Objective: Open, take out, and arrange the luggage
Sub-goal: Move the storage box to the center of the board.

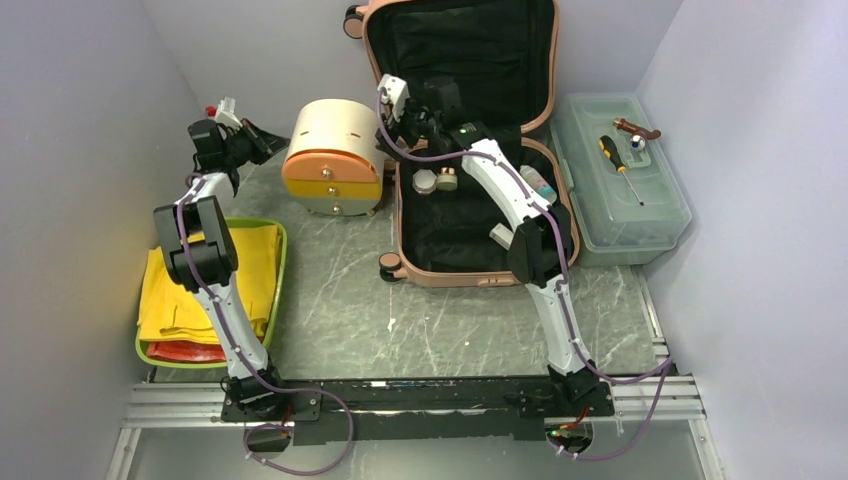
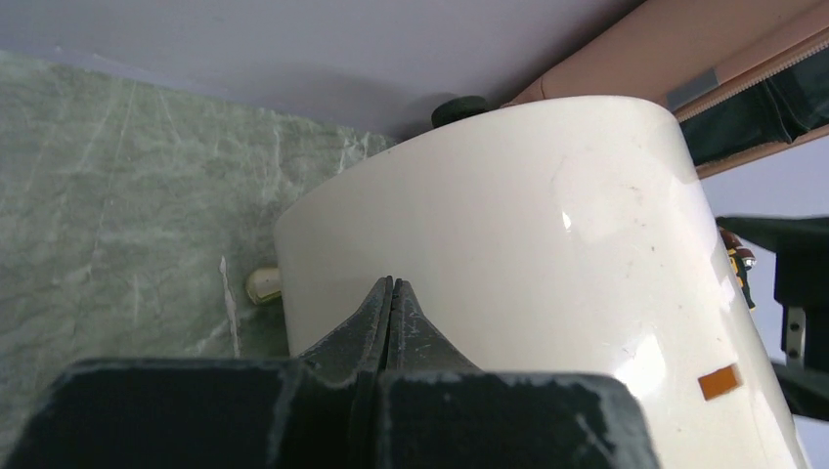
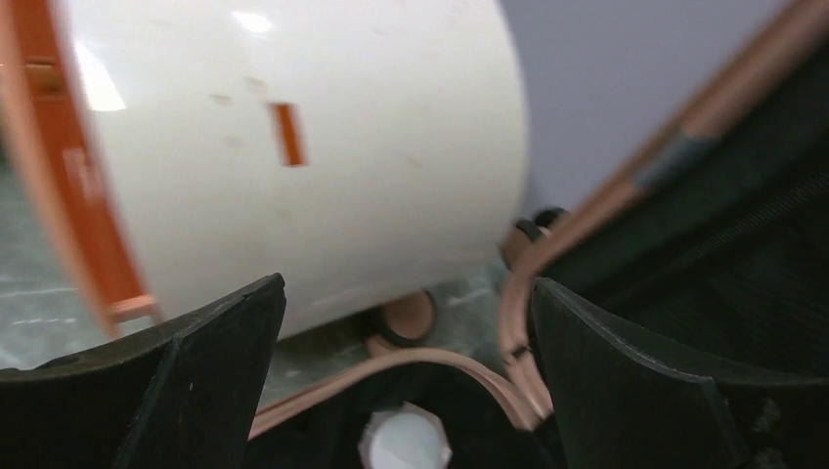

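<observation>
Right claw (image 3: pixel 406 293) spread wide (fully released) above the left rim of the luggage (image 3: pixel 743 244); left claw (image 2: pixel 391 288) clenched, farther left.

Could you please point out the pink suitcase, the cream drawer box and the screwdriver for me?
pink suitcase (image 1: pixel 470 50), top view, on the black lining of its open lid.
cream drawer box (image 1: pixel 335 128), top view, on its curved cream top.
screwdriver (image 1: pixel 610 152), top view, on its yellow-and-black handle.
</observation>
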Robot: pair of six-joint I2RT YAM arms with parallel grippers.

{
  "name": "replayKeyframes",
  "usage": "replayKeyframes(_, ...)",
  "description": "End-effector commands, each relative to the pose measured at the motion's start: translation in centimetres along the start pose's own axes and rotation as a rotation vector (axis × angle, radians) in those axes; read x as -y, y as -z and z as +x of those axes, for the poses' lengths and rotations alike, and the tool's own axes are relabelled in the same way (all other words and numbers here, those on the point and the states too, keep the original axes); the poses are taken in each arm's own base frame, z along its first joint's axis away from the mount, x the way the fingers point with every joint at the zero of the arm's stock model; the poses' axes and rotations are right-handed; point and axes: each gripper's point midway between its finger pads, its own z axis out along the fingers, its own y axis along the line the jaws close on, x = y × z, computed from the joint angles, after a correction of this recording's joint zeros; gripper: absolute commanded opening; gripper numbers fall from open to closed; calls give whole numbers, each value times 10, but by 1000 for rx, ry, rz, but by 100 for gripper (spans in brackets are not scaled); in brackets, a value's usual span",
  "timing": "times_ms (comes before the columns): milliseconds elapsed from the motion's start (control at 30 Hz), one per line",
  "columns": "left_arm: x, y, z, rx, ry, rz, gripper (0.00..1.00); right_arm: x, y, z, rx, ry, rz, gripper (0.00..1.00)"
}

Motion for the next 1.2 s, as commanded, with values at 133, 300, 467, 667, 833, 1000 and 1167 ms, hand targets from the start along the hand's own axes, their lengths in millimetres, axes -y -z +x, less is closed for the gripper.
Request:
replayKeyframes(133, 48, 9, 32, -101, 21, 89, 0, 56, 8, 2, -22, 27, 287, 99)
replayKeyframes(300, 64, 19, 41, -122, 47, 102, 0, 53, 1, 7, -15, 18, 270, 99)
replayKeyframes(467, 79, 26, 57, -163, 71, 108, 0, 40, -7, 11, -19, 22, 213, 99)
replayKeyframes(667, 93, 43, 56, -171, 71, 81, 0, 21, -15, 23, -43, 21, 150, 99)
replayKeyframes(833, 77, 71, 29, -106, 61, -51, 0, -5, -29, 25, -32, 14, 57, 99)
replayKeyframes(1000, 52, 111, 1, -14, 45, -167, 0, -24, -46, 17, -12, 32, 29, 99)
replayKeyframes(1167, 42, 141, -6, 43, 31, -193, 0, -16, -60, 9, 16, 41, 99, 99)
